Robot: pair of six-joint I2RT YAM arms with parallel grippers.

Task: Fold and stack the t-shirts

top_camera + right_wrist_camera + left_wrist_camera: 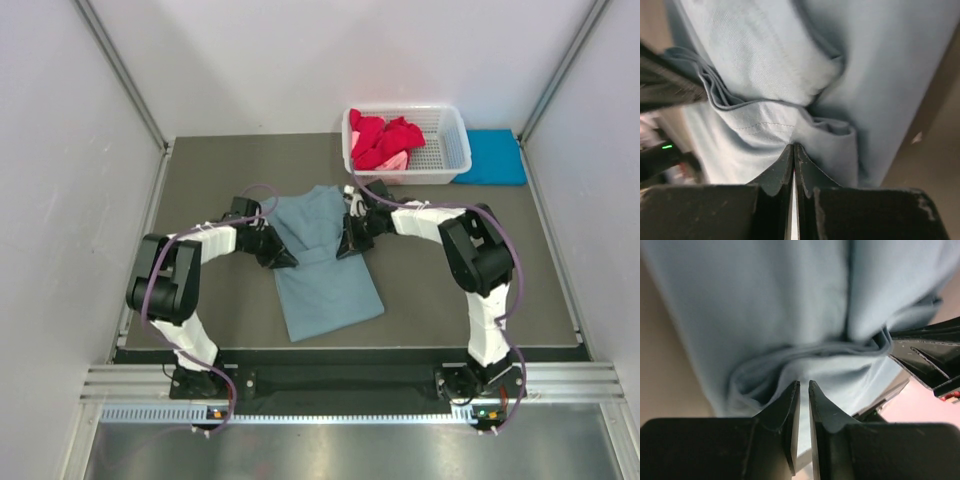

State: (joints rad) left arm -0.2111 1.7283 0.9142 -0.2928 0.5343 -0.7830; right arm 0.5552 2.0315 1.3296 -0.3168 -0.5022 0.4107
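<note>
1. Lying across the middle of the table [450,300], the grey-blue t-shirt [330,285] has its near part spread flat. The near hem is angled a little toward the right.
2. Halfway up the shirt's left edge sits the left gripper [287,259]. Its fingers [790,405] are clenched to a thin slit, with a fold of the cloth nipped at the tips. The fabric just ahead of them is bunched into wrinkles.
3. On the shirt's right edge, slightly farther away, is the right gripper [346,246]. Its fingers [782,167] are pressed tight together on a gathered, layered fold of the same shirt. The two grippers face each other across the cloth, which keeps about its full width between them.
4. Beyond the grippers the shirt lies in overlapping layers.
5. At the far right of the table stands a white lattice basket [452,150]. A crumpled red t-shirt [375,135] lies in its left half, with a pink t-shirt [396,161] showing at the near edge of the red one.
6. Just right of the basket, a turquoise t-shirt [492,157] lies folded flat on the table.
</note>
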